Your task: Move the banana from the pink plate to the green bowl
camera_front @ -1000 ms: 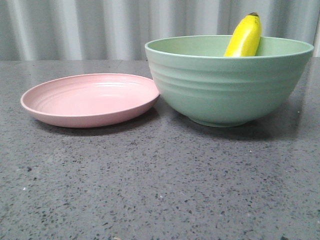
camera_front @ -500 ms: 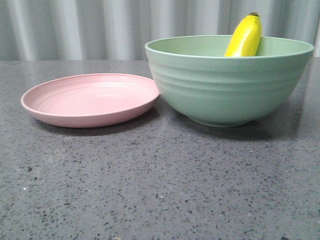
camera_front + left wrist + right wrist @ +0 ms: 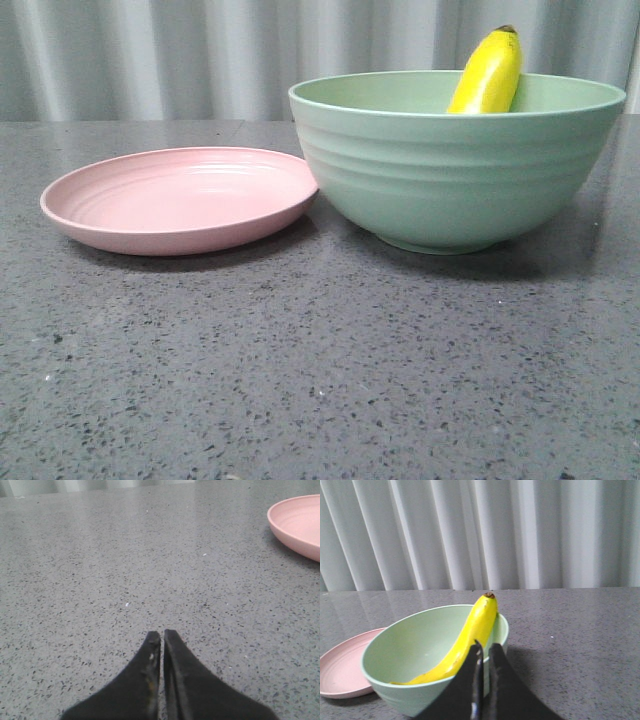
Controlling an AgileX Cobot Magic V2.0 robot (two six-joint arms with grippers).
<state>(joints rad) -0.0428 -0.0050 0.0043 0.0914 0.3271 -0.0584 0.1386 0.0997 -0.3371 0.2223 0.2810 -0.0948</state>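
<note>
The yellow banana (image 3: pixel 490 72) lies inside the green bowl (image 3: pixel 450 170), its dark tip leaning over the far rim. The right wrist view shows the banana (image 3: pixel 470 640) curving up the inside of the bowl (image 3: pixel 410 650). The pink plate (image 3: pixel 180 198) sits bare just left of the bowl, touching it; its edge also shows in the left wrist view (image 3: pixel 297 525) and the right wrist view (image 3: pixel 340 672). My left gripper (image 3: pixel 162 634) is shut and empty over bare table. My right gripper (image 3: pixel 483 647) is shut and empty, outside the bowl. Neither gripper shows in the front view.
The speckled grey table (image 3: pixel 320 370) stretches in front of the plate and bowl. A pale pleated curtain (image 3: pixel 150 60) hangs behind the table's far edge.
</note>
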